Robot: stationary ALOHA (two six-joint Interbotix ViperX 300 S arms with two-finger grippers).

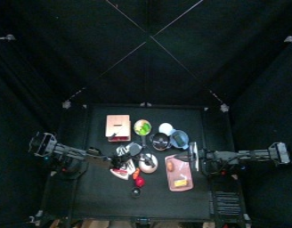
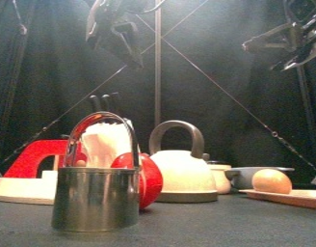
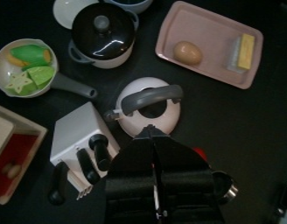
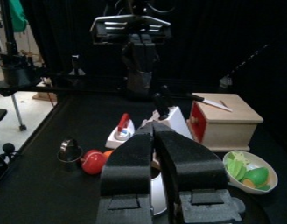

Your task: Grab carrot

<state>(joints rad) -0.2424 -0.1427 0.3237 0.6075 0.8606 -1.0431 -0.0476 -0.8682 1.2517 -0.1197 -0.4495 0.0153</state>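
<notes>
While my left gripper [image 3: 153, 147] hangs high over the table [image 1: 95, 198], the wrist view looks nearly straight down on a crowded middle. Its jaws are pressed together with nothing between them. Directly below their tips is the white kettle [image 3: 157, 109], and the knife block [image 3: 81, 136] stands just beside it. The wooden box [image 3: 8, 149] is on the block's other side. Past the kettle, the pink board [image 3: 210, 35] carries a brown egg-shaped piece and a yellow slab, and the lidded pot [image 3: 105, 35] and the pan [image 3: 29, 66] of greens are beside it.

From above, the things cluster in the table's centre. Bare black surface is left along the front-left corner and in a strip by the left edge, so that side has the most free room. From the front, a metal cup [image 2: 96, 198] with a silver handle stands closest to the front edge, with the kettle behind it.

My left arm reaches in from the left with the wrist bent down, so the gripper points at the table well above everything on it.

The carrot [image 4: 108, 155] is hard to make out. It seems to be the small orange piece touching the red round item [image 4: 95, 161], near the table's front and well apart from my closed jaws.

My right arm rests at the right side, raised, its gripper [image 1: 196, 161] over the back edge of the board.
</notes>
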